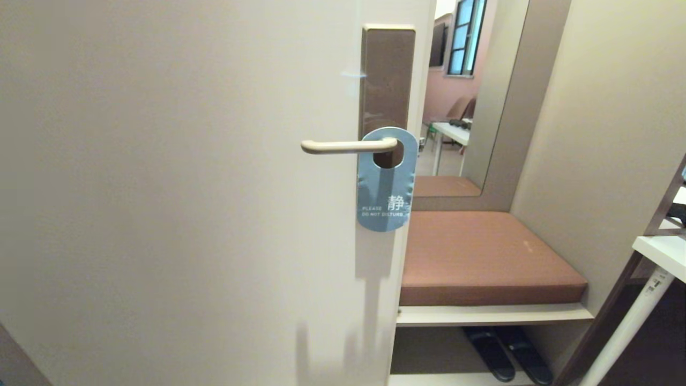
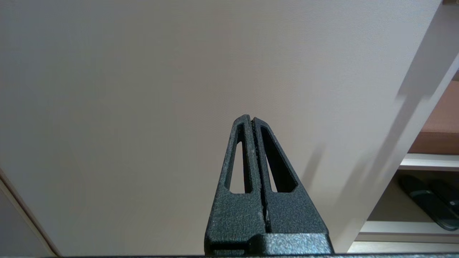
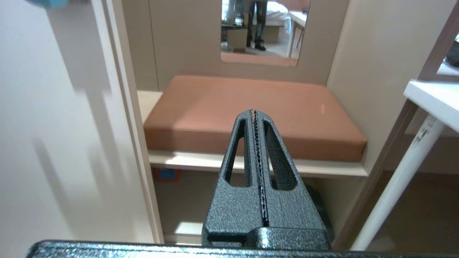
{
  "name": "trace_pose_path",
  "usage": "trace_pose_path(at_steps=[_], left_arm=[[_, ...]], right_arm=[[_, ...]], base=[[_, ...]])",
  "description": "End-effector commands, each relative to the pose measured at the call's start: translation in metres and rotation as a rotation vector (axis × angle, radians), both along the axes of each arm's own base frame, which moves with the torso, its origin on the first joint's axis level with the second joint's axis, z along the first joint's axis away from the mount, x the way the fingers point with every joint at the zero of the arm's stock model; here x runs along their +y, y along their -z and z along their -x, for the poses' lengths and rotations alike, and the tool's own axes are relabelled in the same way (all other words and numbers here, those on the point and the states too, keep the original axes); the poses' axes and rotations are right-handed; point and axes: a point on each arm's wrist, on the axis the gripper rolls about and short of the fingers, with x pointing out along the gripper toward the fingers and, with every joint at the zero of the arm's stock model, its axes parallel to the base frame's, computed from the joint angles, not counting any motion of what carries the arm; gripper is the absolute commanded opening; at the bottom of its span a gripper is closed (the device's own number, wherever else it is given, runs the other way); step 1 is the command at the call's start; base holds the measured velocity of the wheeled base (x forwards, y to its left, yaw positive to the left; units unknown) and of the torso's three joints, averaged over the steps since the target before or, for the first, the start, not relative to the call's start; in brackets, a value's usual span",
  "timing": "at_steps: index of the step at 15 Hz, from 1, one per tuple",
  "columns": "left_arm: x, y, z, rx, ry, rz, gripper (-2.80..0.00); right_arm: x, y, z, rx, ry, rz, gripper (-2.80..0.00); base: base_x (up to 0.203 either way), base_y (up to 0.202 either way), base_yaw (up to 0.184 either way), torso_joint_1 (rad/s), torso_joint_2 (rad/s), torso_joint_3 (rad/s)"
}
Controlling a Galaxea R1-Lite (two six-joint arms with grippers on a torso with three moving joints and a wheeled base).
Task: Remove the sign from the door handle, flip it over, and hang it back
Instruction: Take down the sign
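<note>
The light blue sign (image 1: 387, 187) hangs by its round hole on the cream door handle (image 1: 343, 146), its "PLEASE DO NOT DISTURB" face toward me. The lever sticks out leftward from a tall brown plate (image 1: 387, 75) near the door's edge. Neither arm appears in the head view. My left gripper (image 2: 250, 117) is shut and empty, pointing at the plain door face low down. My right gripper (image 3: 254, 111) is shut and empty too, aimed at the bench past the door edge. A blue sliver of the sign (image 3: 50, 3) shows in the right wrist view's corner.
The cream door (image 1: 161, 214) fills the left. Right of its edge is a bench with a brown cushion (image 1: 482, 257), dark slippers (image 1: 504, 351) under it and a mirror (image 1: 461, 80) above. A white table (image 1: 662, 252) with a slanted leg stands at far right.
</note>
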Motion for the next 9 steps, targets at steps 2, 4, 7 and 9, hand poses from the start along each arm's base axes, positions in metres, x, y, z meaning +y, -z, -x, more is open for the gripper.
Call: trace_pose_path(at_steps=[2,4,7,9], left_arm=[[0.0,0.0,0.0,0.0,-0.001,0.001,-2.8],[0.0,0.0,0.0,-0.001,-0.001,0.001,-2.8],[0.0,0.0,0.0,-0.001,-0.001,0.001,-2.8],[0.0,0.0,0.0,-0.001,-0.001,0.001,-2.8]], right_arm=[[0.0,-0.031,-0.006,0.062,0.007,0.0,-2.8],[0.0,-0.051,-0.017,0.111,0.01,0.0,-2.8],[0.0,-0.077,-0.04,0.171,0.01,0.0,-2.8],[0.0,-0.093,-0.064,0.163,0.007,-0.001,-2.8]], base=[[0.0,0.0,0.0,0.0,0.0,0.0],[0.0,0.0,0.0,0.0,0.0,0.0],[0.0,0.0,0.0,0.0,0.0,0.0],[0.0,0.0,0.0,0.0,0.0,0.0]])
